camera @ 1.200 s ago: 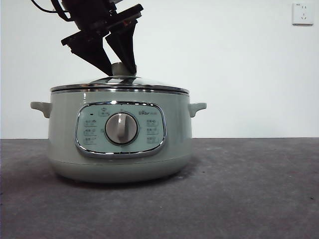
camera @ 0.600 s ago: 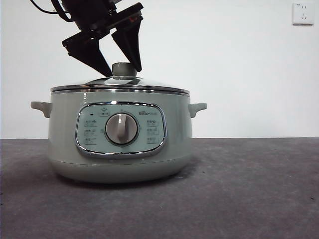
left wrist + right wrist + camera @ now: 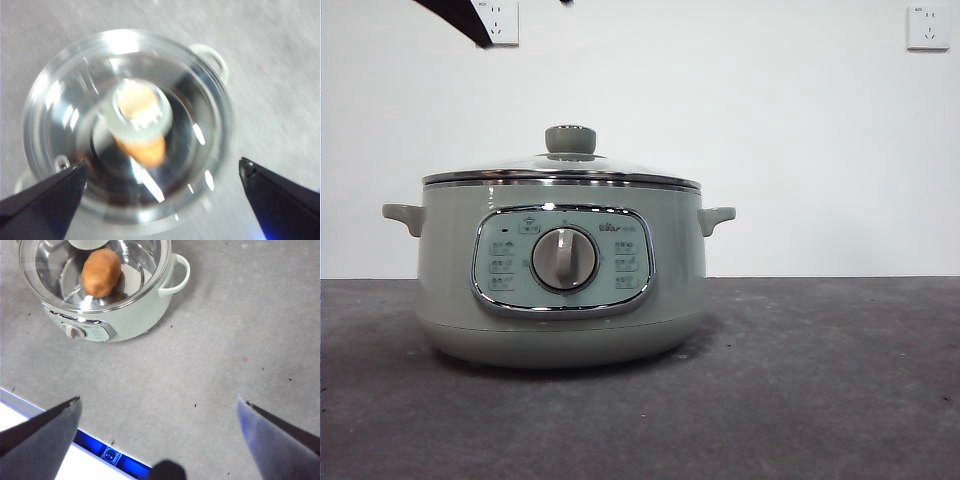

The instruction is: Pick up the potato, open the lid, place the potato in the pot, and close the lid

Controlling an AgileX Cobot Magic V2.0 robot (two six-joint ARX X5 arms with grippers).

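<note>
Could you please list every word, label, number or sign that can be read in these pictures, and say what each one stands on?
No text can be read with certainty.
Brand mark at the top right of the control panel on the pot: too small to read.
Button icons on either side of the dial: symbols only, too small to make out.
Round emblem on the blue strip at the table's edge, right wrist view: blurred.
Wall sockets: no lettering visible.

The grey table carries only the pot.

A lab-like test bench: bare white wall (two sockets), plain grey tabletop.
</note>
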